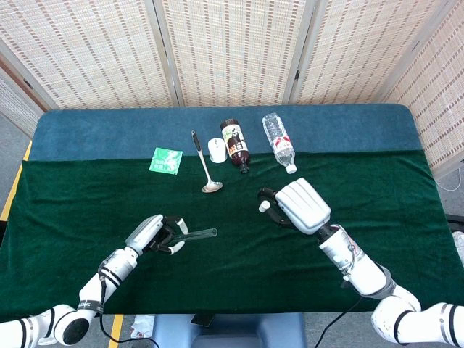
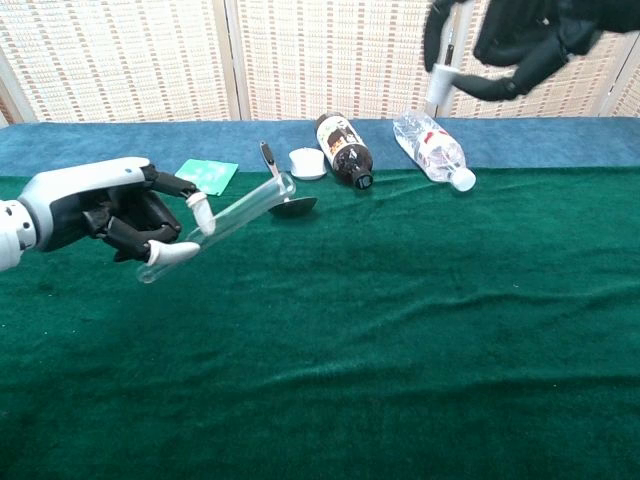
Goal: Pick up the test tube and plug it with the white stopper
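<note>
Tube: one clear test tube [image 2: 215,226] was held off the green cloth [image 2: 400,330] in the left hand [image 2: 110,212], tilted, its open mouth up and pointing toward the table's middle; its closed end stuck out below the fingers.
Handling: probably thin glass or clear plastic, light, stiff, smooth and slippery; likely to crack if squeezed hard; best gripped round the lower half, leaving the mouth free, as it was here.
Left hand: fingers curled round the tube's lower part, thumb tip against its side.
Stopper: one small white stopper [image 2: 438,76], pinched in the right hand [image 2: 515,40], raised and well apart from the tube's mouth; not yet aligned with it.
Right hand: thumb and a finger closed on the stopper, other fingers loosely bent.
Count: one tube; one stopper; two bottles, a dark one [image 1: 235,143] and a clear one [image 1: 279,141], both lying down; one ladle [image 1: 204,165]; one green packet [image 1: 166,160]; one white round object [image 1: 215,149], too small to identify.
Place: all the spare items lay in a row near the cloth's far edge.
</note>
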{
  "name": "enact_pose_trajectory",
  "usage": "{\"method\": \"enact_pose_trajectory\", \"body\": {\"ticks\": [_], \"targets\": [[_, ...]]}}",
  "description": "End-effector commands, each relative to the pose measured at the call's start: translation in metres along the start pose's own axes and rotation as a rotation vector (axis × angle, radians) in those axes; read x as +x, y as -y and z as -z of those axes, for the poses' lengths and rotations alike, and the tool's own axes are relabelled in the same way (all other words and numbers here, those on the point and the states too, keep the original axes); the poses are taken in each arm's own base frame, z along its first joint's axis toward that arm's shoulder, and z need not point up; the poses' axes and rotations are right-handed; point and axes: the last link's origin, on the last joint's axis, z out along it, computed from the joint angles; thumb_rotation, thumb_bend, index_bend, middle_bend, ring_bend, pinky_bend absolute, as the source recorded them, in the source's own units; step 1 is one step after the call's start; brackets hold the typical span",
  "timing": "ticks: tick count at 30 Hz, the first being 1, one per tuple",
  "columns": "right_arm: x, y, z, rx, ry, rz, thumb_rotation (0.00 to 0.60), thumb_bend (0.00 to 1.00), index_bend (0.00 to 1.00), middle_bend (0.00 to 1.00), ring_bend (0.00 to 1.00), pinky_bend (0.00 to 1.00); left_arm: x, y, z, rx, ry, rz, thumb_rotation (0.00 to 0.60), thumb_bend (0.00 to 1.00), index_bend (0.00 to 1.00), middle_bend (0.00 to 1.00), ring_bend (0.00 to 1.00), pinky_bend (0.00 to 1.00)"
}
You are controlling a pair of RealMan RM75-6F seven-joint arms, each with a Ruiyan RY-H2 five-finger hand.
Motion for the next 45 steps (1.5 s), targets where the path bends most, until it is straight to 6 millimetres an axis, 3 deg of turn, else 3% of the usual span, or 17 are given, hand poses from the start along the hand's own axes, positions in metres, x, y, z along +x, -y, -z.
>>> {"method": "enact_pose_trajectory", "body": {"ticks": [1, 17, 45], "targets": [[0.004, 0.015, -0.005, 0.045, -0.03, -0.015, 0.6, 0.52, 0.77, 0.99, 1.0, 1.0, -0.001, -0.014, -0.002, -0.03, 0.026, 0.089, 0.6, 0.51, 0.66, 0.95, 0.93, 0.84], [-0.002, 0.051, -0.018, 0.126, -0.042, -0.054, 0.6, 0.52, 0.78, 0.99, 1.0, 1.0, -0.013, -0.029, -0.009, -0.088, 0.064, 0.282, 0.6, 0.53, 0.67, 0.95, 0.94, 0.84], [-0.008, 0.053, -0.018, 0.131, -0.027, -0.064, 0.6, 0.52, 0.78, 1.0, 1.0, 1.0, -0.016, -0.028, -0.01, -0.089, 0.054, 0.28, 0.6, 0.54, 0.67, 0.95, 0.93, 0.84]]}}
